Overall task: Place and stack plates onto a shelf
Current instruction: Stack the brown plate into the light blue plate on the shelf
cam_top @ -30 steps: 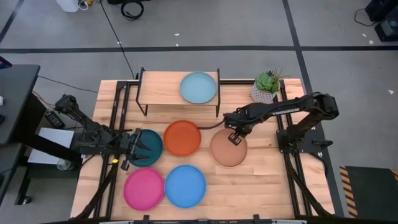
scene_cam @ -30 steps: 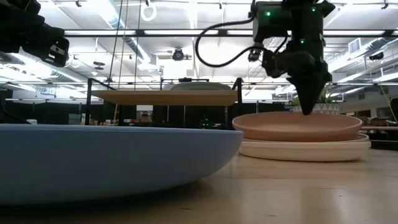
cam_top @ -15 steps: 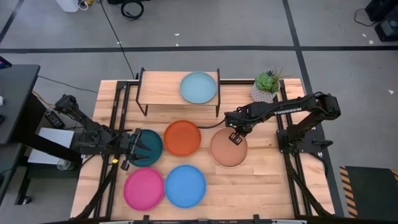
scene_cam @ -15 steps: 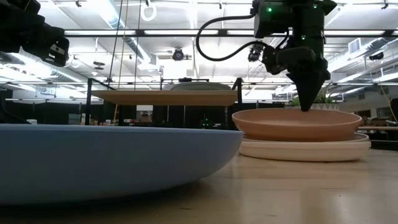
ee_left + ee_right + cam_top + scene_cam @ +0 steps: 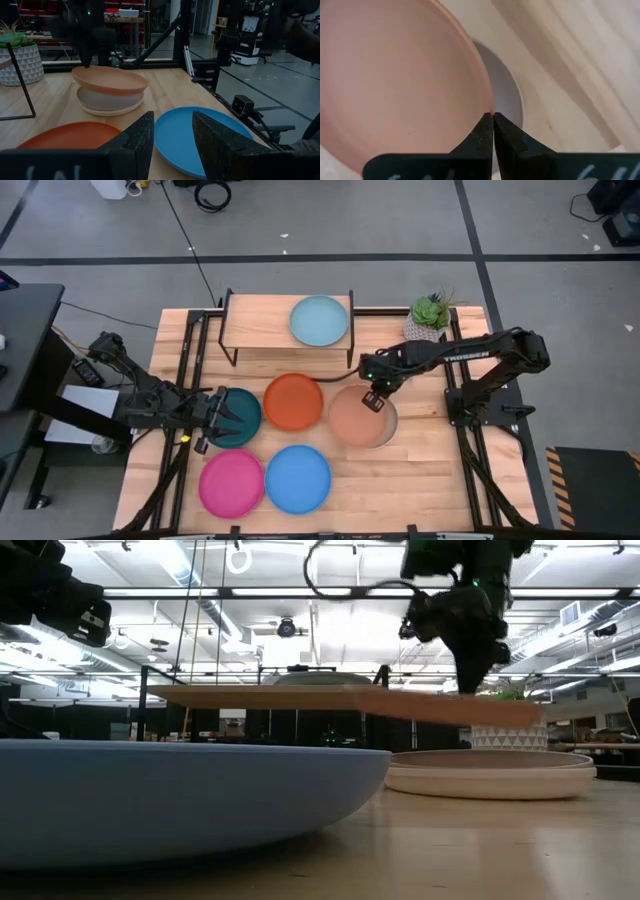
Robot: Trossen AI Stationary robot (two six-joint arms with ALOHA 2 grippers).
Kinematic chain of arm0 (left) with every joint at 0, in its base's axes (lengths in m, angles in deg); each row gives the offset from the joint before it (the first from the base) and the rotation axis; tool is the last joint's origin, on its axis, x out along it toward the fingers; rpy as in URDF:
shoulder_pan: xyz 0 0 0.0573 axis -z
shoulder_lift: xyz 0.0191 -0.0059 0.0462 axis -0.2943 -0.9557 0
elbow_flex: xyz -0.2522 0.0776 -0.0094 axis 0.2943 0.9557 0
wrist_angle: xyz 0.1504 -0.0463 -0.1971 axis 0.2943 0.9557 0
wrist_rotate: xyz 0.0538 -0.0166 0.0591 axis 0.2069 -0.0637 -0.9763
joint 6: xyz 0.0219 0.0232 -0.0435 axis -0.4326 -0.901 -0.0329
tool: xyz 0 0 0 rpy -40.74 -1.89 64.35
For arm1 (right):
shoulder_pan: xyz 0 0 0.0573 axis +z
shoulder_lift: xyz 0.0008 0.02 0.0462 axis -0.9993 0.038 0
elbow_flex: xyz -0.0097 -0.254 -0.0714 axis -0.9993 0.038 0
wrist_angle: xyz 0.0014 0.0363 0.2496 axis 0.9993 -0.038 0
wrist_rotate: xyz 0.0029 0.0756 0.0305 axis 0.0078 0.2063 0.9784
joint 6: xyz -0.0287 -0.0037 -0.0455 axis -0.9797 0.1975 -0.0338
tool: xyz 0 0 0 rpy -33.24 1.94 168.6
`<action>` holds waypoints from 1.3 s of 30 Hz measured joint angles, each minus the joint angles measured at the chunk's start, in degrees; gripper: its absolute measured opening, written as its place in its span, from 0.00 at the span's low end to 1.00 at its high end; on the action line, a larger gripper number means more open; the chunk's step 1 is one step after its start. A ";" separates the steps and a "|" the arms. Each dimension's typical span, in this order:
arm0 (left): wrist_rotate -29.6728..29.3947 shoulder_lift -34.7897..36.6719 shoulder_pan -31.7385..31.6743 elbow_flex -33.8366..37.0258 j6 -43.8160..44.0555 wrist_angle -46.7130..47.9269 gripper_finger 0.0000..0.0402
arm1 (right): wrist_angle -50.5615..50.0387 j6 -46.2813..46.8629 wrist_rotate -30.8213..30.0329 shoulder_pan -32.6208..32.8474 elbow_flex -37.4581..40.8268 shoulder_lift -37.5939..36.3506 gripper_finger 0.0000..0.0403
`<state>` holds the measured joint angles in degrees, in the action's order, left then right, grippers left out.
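Note:
My right gripper point(image 5: 375, 401) is shut on the tan plate point(image 5: 356, 420), which hangs in the air above the grey plate point(image 5: 107, 98) and the cream plate point(image 5: 490, 780) stacked on the table. The shelf point(image 5: 262, 326) stands at the far edge on its black legs, with the pale teal plate point(image 5: 319, 320) lying flat on its right half. Orange point(image 5: 293, 401), dark teal point(image 5: 238, 416), pink point(image 5: 231, 483) and blue point(image 5: 298, 478) plates lie flat on the table. My left gripper point(image 5: 209, 421) waits open above the dark teal plate's left edge. My right gripper pinches the tan plate's rim point(image 5: 489, 102) on its far right side between the two fingers point(image 5: 481, 131), which come from above, pointing down. The plate is lifted clear of the stack point(image 5: 450, 708) and slightly tilted.
A potted plant point(image 5: 430, 318) in a white pot stands at the far right, beside the shelf. Black frame rails point(image 5: 462, 430) run along both sides of the table. Bare wood lies near the table's near right corner point(image 5: 410, 480).
My right gripper has risen and moved a little toward the table's left, staying shut. The tan plate has come up off the grey plate, from resting on the stack to hanging clear above it, about level with the shelf board.

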<state>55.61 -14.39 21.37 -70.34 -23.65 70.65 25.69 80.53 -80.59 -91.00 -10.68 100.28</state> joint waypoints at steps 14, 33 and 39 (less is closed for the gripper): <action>-0.09 0.00 -0.02 0.00 -0.91 -0.07 0.35 | -1.48 -10.73 -0.52 -4.48 -17.72 0.11 0.02; -0.31 0.00 -0.04 0.00 -1.55 0.02 0.35 | -0.70 -24.48 4.60 -19.90 -40.76 12.60 0.02; -0.26 0.00 -0.04 0.00 -1.17 0.02 0.35 | -0.86 -26.75 6.15 -22.75 -47.60 17.00 0.02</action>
<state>55.35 -14.39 21.32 -70.34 -24.82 70.67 24.82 53.78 -74.44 -113.75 -58.28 117.28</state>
